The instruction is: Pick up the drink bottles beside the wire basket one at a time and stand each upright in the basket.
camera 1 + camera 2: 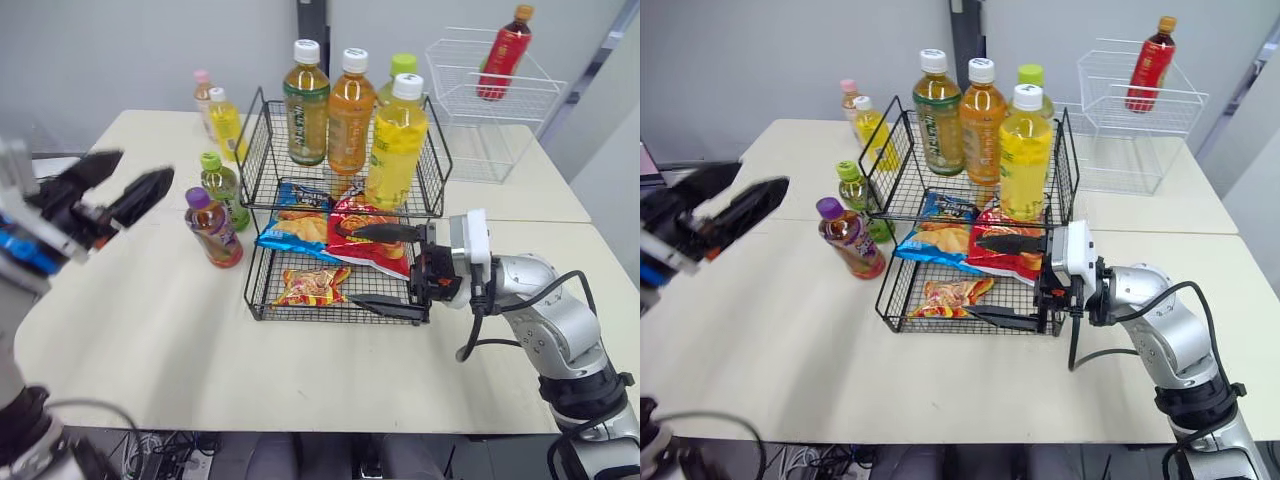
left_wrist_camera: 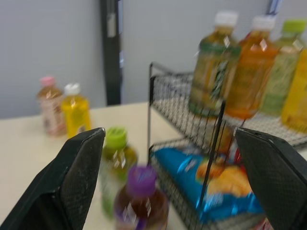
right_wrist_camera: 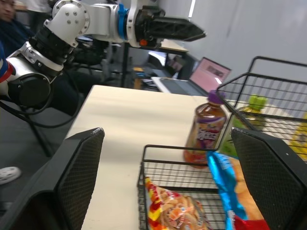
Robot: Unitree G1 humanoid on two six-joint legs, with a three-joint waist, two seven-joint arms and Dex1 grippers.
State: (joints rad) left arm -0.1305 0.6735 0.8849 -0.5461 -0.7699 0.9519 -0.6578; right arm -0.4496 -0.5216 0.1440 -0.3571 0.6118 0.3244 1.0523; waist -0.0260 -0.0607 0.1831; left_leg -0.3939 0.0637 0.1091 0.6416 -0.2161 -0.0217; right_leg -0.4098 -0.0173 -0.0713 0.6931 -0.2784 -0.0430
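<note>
The basket (image 1: 300, 312) is carrying the biggest risk: its top tier is holding four bottles (image 1: 349, 110) standing close together, so another bottle lowered in is likely to be bumping a neighbour and tipping it; the right gripper (image 1: 346, 265), fingers spread wide and empty, is reaching into the lower tier's front right corner over the bags (image 1: 375, 255), and any pull from there could be snagging wire and dragging the whole basket; the left gripper (image 1: 145, 165), likewise spread and holding nothing, is hovering left of the basket, near the purple-cap bottle (image 1: 214, 230); that bottle is standing on the table just beside the basket's left side, with the green-cap bottle (image 1: 222, 185) close behind it, so a skewed approach could be knocking one into the other or into the wire; the yellow bottle (image 1: 226, 125) and pink-cap bottle (image 1: 204, 95) are waiting farther back; the purple-cap bottle is showing pale lettering on a purple label, too blurred to read; the other labels and bags are carrying print, none of it legible
</note>
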